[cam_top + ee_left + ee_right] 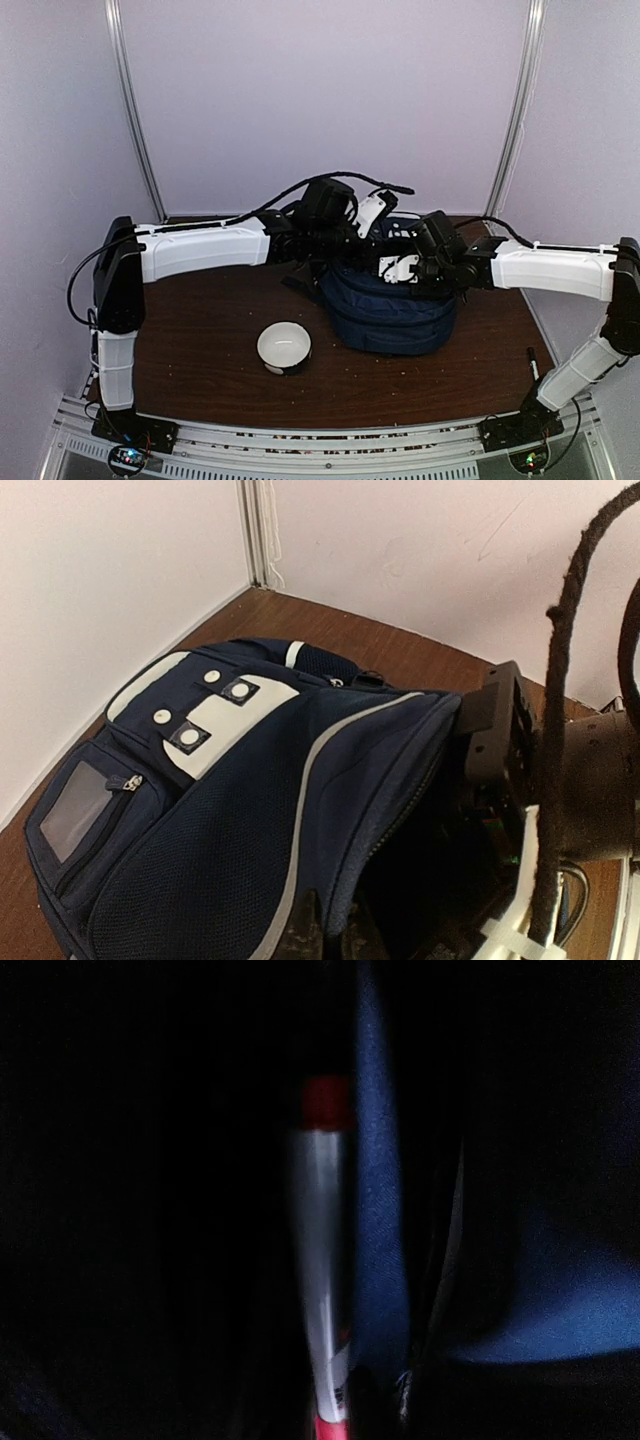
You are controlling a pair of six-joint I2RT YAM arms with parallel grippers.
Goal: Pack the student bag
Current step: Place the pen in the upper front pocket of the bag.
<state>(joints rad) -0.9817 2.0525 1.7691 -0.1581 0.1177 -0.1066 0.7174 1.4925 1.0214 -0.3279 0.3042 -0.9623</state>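
The student bag (pixel 390 315) lies in the middle of the brown counter (pixel 200 330), toward its back edge, with both of my arms reaching over it from either side. My left gripper (pixel 330 935) is closed tight on the rim of the bag's main opening, with the navy fabric pinched between the fingers and lifted, so the mouth gapes dark beside it. From that wrist I see the white patch (pixel 215 720) with its studs on the front pocket. My right gripper (pixel 400 270) is down in the opening. Its camera shows only darkness, a fold of blue lining and a silvery pen with a red cap (pixel 318 1260) standing along the fold. My own fingers are lost in the dark there, so I cannot tell whether they are gripping that pen. A white bowl (pixel 284 347) sits on the counter near the bag's left, well apart from a dark marker (pixel 532 362) lying by my right arm.
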